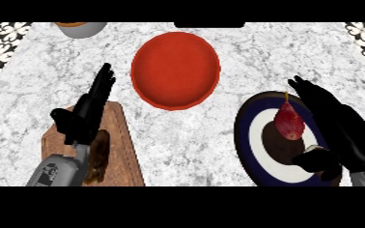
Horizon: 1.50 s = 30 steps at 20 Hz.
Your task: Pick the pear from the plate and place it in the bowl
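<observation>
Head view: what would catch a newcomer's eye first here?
The big red bowl at the counter's centre stands out most. To its lower right, a dark red pear lies on a navy and white plate, with the open right hand close beside it. The left hand rests open over a wooden board.

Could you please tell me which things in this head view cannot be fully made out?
- Grey container: cut off by the view's top edge; contents unclear.
- Dark item on the wooden board: partly hidden by the left hand; identity unclear.
- Plate: right side hidden by the right hand.
- Pear: contact with the right hand cannot be told.
</observation>
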Each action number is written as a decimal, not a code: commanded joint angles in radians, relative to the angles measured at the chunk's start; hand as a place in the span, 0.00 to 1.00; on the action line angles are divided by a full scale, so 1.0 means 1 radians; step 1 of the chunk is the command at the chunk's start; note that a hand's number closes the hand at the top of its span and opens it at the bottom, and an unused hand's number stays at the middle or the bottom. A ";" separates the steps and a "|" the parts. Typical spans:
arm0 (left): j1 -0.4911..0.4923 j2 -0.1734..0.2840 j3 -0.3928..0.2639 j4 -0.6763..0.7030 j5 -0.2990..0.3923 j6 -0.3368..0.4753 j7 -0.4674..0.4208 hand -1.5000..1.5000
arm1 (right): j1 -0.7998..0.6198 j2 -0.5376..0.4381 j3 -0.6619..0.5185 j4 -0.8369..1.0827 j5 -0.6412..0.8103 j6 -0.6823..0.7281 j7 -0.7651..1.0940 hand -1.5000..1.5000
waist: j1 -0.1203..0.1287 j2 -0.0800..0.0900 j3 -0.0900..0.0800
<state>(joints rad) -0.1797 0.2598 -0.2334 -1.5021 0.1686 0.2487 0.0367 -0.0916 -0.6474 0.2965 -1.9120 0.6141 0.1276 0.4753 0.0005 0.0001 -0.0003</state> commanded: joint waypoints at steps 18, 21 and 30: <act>0.044 -0.111 0.081 0.026 -0.100 -0.083 -0.044 0.50 | 0.085 0.182 -0.229 0.032 -0.059 0.145 -0.243 0.00 | -0.002 0.000 0.000; 0.070 -0.134 0.060 -0.015 -0.140 -0.059 -0.018 0.50 | 0.125 0.214 -0.228 0.120 -0.012 0.097 -0.333 0.00 | -0.002 0.000 0.000; 0.104 -0.152 0.060 -0.121 -0.183 -0.080 0.047 0.50 | 0.068 0.296 -0.267 0.286 0.039 0.056 -0.425 0.00 | 0.002 -0.001 0.001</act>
<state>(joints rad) -0.1423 0.1312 -0.1382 -1.5433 0.0259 0.1556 0.0768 -0.0103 -0.3795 0.0488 -1.7028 0.6270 0.2176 0.1079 0.0001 -0.0003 0.0001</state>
